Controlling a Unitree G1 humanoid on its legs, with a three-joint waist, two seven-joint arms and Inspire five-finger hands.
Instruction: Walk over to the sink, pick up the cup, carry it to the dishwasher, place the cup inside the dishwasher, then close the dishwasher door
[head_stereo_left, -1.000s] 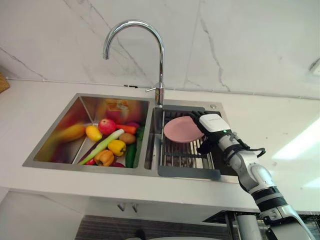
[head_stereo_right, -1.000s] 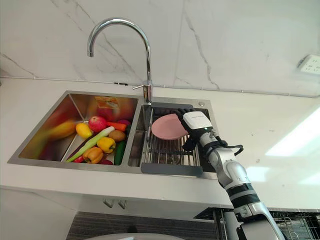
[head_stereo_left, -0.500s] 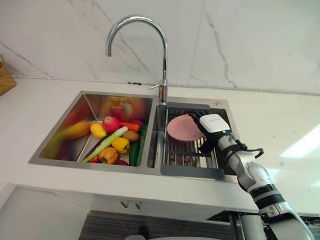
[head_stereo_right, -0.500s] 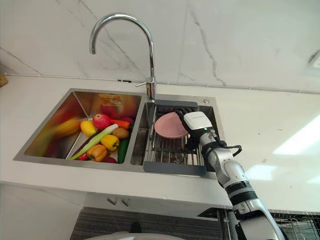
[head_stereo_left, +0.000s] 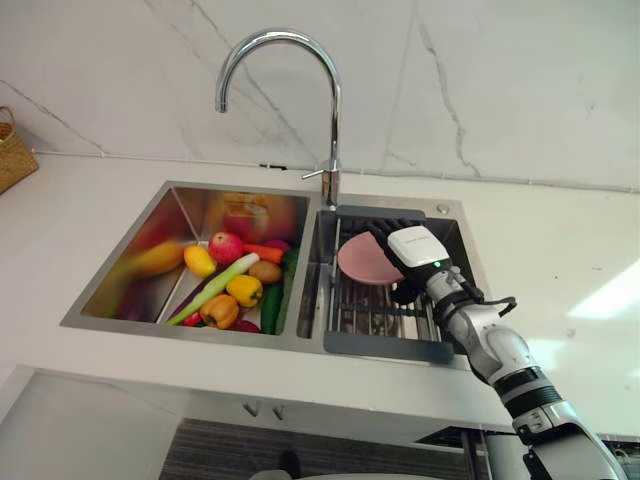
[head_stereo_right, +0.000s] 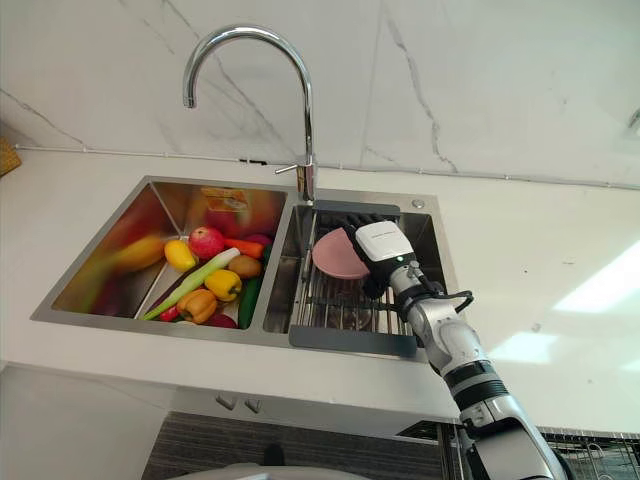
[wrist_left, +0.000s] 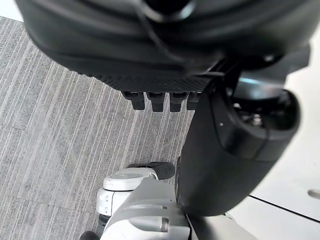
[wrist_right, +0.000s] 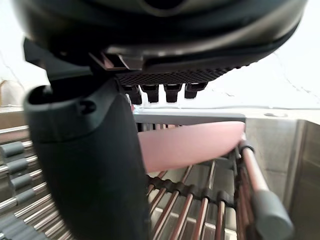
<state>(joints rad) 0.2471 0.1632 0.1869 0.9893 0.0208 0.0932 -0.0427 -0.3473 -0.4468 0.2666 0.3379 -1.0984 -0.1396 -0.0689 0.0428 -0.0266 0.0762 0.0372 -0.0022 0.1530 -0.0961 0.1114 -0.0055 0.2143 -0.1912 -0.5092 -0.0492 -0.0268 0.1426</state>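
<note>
The cup (head_stereo_left: 360, 258) is a pink round piece resting on the dark drying rack (head_stereo_left: 370, 308) in the sink's right basin. My right hand (head_stereo_left: 415, 245) reaches into that basin and partly covers the cup's right side. Its fingers (head_stereo_left: 385, 227) stretch straight along the far edge of the cup, and its thumb points toward the near side. In the right wrist view the cup (wrist_right: 190, 142) lies past the thumb (wrist_right: 85, 165), under the straight fingers, with a gap around it. My left hand (wrist_left: 160, 55) hangs over the grey floor, fingers relaxed and holding nothing.
The left basin (head_stereo_left: 150, 240) holds several vegetables and fruits (head_stereo_left: 228, 285). A tall chrome faucet (head_stereo_left: 330, 100) arches over the divider. White counter (head_stereo_left: 560, 260) spreads to the right, and a wicker basket (head_stereo_left: 12, 150) stands at the far left.
My right hand has slid left over the cup and hides more of it. The whole view has also shifted a little, bringing the basket into sight.
</note>
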